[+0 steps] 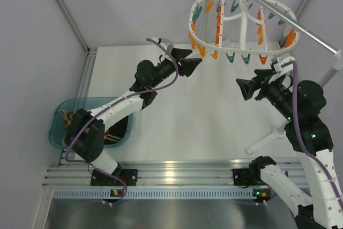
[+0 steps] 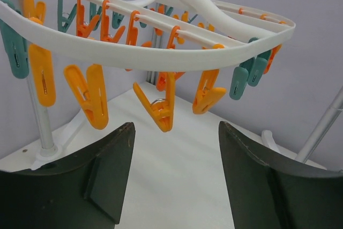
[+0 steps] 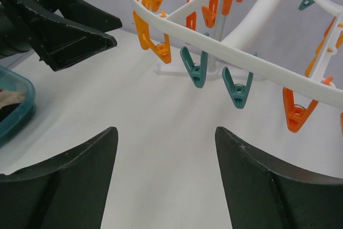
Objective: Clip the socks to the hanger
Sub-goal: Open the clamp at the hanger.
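The hanger (image 2: 161, 61) hangs by its hook from a grey rod (image 1: 300, 28) above the far right part of the white desk (image 1: 187, 127). Orange clips (image 2: 88, 97) and teal clips (image 3: 195, 68) dangle all along its rim, none of them holding anything.

The left gripper (image 1: 194, 61) hovers just off the hanger's left end and a little below its rim. Its jaws are spread and empty, with the row of orange clips right in front of them. The right gripper (image 1: 241, 89) sits below the hanger's near edge, likewise released and holding nothing, facing the teal clips.

The socks (image 1: 66, 115) lie well apart from the hanger in a teal bin (image 1: 55, 131) at the desk's near left, largely covered by the left arm. A white foot (image 1: 265, 142) of the stand rests on the desk, on the near side of the hanger beside the right arm.
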`<control>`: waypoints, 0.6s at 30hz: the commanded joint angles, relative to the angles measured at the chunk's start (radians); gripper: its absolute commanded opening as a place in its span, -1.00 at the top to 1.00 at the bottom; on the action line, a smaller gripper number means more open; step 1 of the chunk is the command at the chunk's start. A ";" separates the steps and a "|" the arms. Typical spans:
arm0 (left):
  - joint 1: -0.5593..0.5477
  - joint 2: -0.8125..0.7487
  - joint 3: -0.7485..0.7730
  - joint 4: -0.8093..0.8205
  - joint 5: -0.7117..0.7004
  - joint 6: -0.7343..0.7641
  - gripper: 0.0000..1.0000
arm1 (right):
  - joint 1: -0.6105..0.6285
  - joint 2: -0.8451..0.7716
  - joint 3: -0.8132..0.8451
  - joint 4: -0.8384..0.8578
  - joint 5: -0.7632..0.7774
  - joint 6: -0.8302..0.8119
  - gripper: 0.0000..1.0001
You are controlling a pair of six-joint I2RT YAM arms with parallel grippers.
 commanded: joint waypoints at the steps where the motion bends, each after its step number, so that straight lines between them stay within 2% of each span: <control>1: -0.008 -0.029 -0.047 0.123 0.021 -0.001 -0.41 | -0.025 -0.001 0.034 -0.028 -0.035 -0.009 -0.46; 9: -0.057 -0.106 -0.123 0.069 -0.002 0.071 -0.46 | -0.026 -0.001 -0.004 -0.041 -0.027 -0.034 -0.46; 12: -0.083 -0.086 -0.123 0.097 -0.067 0.080 -0.48 | -0.025 0.016 -0.030 -0.013 -0.027 -0.021 -0.44; 18: -0.095 -0.028 -0.081 0.181 -0.039 0.127 -0.47 | -0.025 0.067 -0.004 0.005 -0.026 -0.037 -0.43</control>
